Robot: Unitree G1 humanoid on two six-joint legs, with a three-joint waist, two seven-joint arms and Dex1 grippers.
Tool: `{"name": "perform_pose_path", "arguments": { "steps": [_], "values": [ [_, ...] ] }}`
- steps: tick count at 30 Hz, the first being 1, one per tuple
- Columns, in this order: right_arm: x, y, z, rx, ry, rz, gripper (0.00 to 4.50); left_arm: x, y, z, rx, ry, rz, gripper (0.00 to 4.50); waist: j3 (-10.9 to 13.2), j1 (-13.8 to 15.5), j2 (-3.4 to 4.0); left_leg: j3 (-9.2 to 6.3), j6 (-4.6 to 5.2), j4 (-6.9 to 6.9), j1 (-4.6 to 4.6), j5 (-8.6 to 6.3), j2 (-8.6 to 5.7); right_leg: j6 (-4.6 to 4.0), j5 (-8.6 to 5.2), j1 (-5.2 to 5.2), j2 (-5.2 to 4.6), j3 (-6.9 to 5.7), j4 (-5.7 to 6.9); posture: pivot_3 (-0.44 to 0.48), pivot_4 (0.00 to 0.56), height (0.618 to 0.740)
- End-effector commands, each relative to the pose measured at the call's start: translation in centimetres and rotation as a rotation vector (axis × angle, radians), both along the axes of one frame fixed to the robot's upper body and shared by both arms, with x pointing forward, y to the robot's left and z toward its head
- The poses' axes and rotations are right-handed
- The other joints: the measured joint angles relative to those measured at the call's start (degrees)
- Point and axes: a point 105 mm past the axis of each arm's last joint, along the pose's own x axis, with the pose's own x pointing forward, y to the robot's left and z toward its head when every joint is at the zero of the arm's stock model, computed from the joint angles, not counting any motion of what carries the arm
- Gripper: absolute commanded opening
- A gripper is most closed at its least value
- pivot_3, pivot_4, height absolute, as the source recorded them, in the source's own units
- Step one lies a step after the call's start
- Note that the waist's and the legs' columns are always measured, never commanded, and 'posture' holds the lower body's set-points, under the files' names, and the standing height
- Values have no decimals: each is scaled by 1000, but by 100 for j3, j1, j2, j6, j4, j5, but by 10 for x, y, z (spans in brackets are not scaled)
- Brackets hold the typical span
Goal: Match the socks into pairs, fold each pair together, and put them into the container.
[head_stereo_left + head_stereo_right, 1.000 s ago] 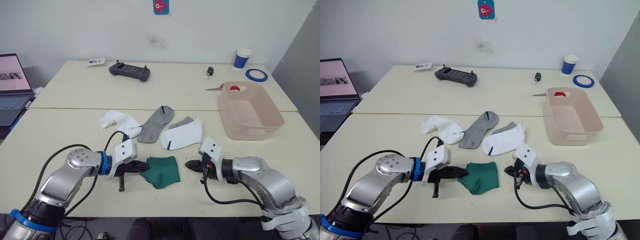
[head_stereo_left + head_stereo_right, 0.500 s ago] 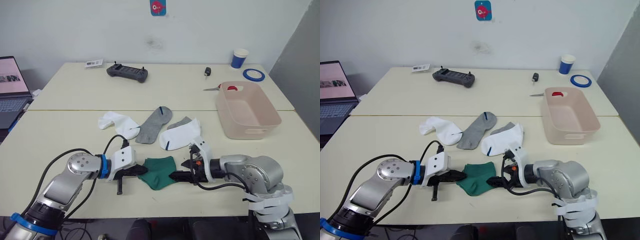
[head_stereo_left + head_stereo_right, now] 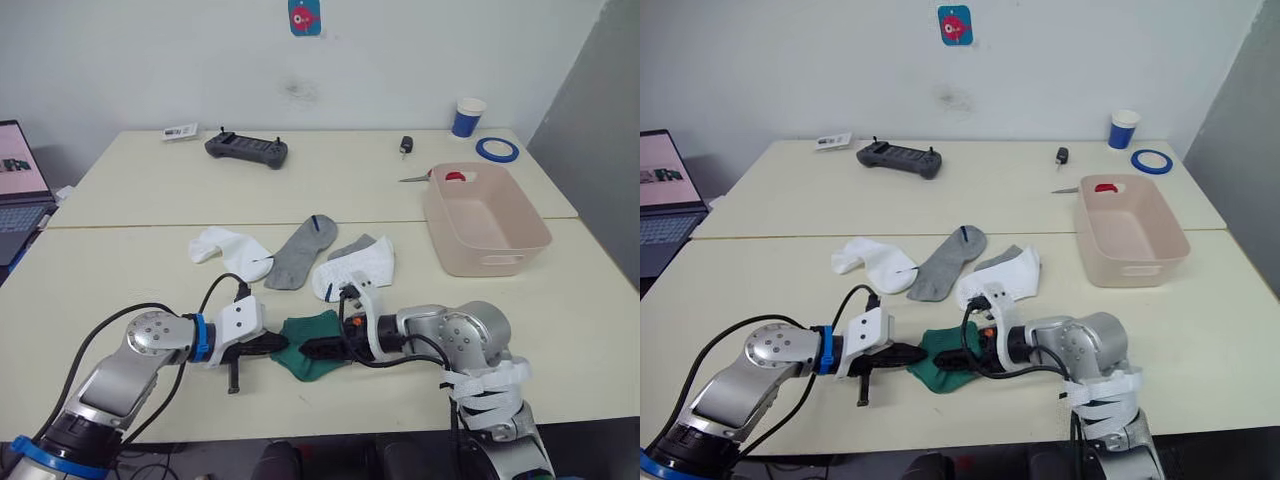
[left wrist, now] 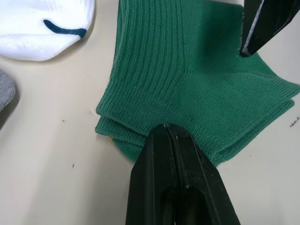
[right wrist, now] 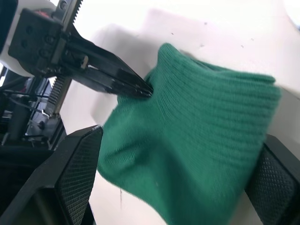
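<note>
A folded dark green pair of socks [image 3: 312, 332] lies near the table's front edge. My left gripper [image 3: 278, 346] is shut, its tip touching the pair's left edge [image 4: 187, 89]. From the right, my right gripper [image 5: 183, 140] stands open, one of its fingers [image 5: 79, 164] on each side of the green pair. Behind them lie a white sock [image 3: 228, 246], a grey sock [image 3: 297, 253], and another white sock [image 3: 362, 265] over a second grey one [image 3: 351, 245]. The pink-beige container [image 3: 487, 222] stands at the right.
A black controller [image 3: 247, 149], a key fob [image 3: 406, 145], scissors [image 3: 414, 179], a blue-white cup [image 3: 467, 117] and a blue tape roll [image 3: 497, 149] lie on the far table. A laptop [image 3: 14, 190] sits at the left. The scissors' red [image 3: 455, 177] handle shows through the hole in the container's back wall.
My right gripper has opened and reached left, so its fingers now straddle the green pair. My left gripper stays shut at the pair's edge. The camera has shifted.
</note>
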Motion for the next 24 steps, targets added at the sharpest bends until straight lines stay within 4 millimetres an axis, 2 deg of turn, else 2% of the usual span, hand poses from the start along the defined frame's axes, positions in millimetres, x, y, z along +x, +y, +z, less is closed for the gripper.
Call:
{"name": "perform_pose_path", "arguments": {
  "steps": [1, 13, 16, 24],
  "values": [
    [0, 11, 1, 37, 14, 25, 4477, -10, 16, -25, 89, 88, 45, 0, -9, -11, 1, 4, 0, -3, 6, 0, 5, -1, 0, 0, 5, 5, 1, 0, 150, 740],
    [-3, 31, 0, 73, 17, 59, 4477, -9, 21, -20, 90, 79, 63, 0, -12, -70, 4, 34, 0, -13, 24, -1, 20, -16, -4, -10, 21, 35, 16, 0, 150, 740],
    [-2, 32, 0, 78, 6, 54, 3570, -7, 22, -18, 86, 75, 67, 0, -11, -80, 4, 36, 0, -18, 21, -1, 20, -17, -5, -13, 21, 36, 14, 0, 150, 740],
    [4, 26, 3, 81, -29, 23, 699, -3, 23, -13, 70, 54, 81, 0, -11, -93, 4, 37, 0, -47, 20, -1, 20, -19, -6, -19, 21, 36, -3, 0, 150, 740]
  ]
}}
